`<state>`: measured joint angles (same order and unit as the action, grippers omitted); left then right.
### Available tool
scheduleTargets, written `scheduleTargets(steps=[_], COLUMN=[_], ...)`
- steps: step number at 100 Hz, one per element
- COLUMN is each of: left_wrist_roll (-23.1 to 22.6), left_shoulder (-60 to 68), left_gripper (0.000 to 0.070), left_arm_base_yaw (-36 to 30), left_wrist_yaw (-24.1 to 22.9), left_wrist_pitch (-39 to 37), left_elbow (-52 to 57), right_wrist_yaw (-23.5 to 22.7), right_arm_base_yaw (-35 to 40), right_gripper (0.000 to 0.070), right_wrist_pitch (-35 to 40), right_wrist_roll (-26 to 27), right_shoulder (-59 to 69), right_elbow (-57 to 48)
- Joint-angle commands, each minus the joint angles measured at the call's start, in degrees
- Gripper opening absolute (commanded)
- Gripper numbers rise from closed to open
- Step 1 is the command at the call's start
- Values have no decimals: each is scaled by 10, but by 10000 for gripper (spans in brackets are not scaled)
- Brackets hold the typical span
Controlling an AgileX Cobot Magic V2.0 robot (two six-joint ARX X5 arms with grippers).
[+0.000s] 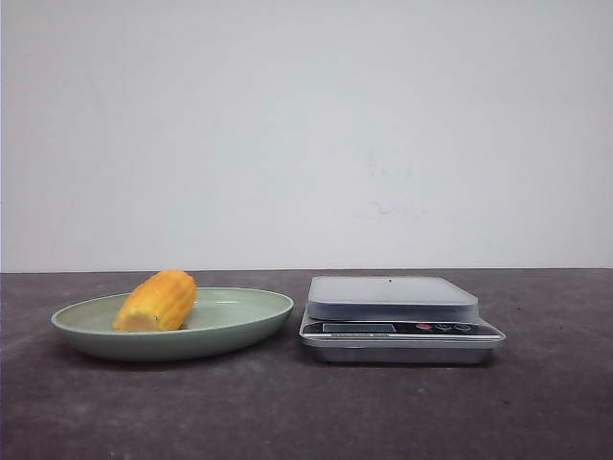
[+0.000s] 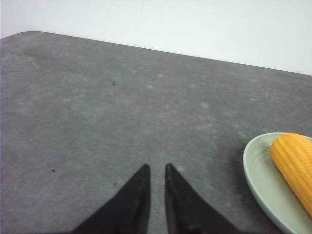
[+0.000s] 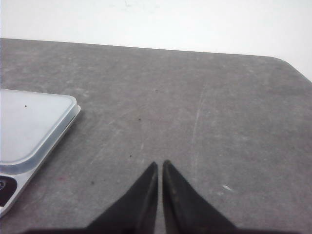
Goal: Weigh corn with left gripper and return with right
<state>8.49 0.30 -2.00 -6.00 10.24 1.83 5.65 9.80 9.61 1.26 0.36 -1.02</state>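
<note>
We see the corn (image 1: 156, 301) lying on its side in the green plate (image 1: 239, 326), just left of the scale (image 1: 397, 316) on the dark surface (image 1: 306, 412). Our left hand (image 2: 156, 168) hovers low over bare surface beside the plate, fingers nearly together and empty. Our right hand (image 3: 160, 164) hovers beside the scale, fingers together, empty.

In your left wrist view, the frame edge cut off the ribbed yellow-orange corn cob (image 2: 295, 165) and its pale green shallow plate (image 2: 261, 183). In your right wrist view, the silver kitchen scale (image 3: 29, 129) ran off the edge. The scale's dark display (image 1: 358, 328) was too small for you to read.
</note>
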Motion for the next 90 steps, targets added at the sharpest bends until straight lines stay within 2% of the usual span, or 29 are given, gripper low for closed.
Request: scheduleTargets(steps=[1,52,65,72,78,82,90], left_wrist_roll=[-5,-2,8,8,33,75,131], left_shoulder=[-1,-1,-1,0,1,1,8], left_gripper=[28,28,22,10,10,11,15], left_arm_base_yaw=[1,1,1,1,1,1,1], left_wrist_yaw=[1,1,1,0,0,1,1], left_wrist_pitch=[3,-5,-24,-58,-98,-117,-101], left_elbow=[-10,-10,-10,-10,-10,-2,29], right_wrist_yaw=[0,-2,2,4,4,4,3], right_arm_base_yaw=[2,2,2,2,2,2,2], right_gripper=[10,10,7,6,5,4,4], right_wrist_pitch=[-6,-3,-2,-7,-5,-2,0], right_wrist_roll=[-2,5,43,77,83,85,95], right_shoulder=[-1,-1,-1,-1,-1,0,8], right_elbow=[3,3,3,-3,-15,-30,-64])
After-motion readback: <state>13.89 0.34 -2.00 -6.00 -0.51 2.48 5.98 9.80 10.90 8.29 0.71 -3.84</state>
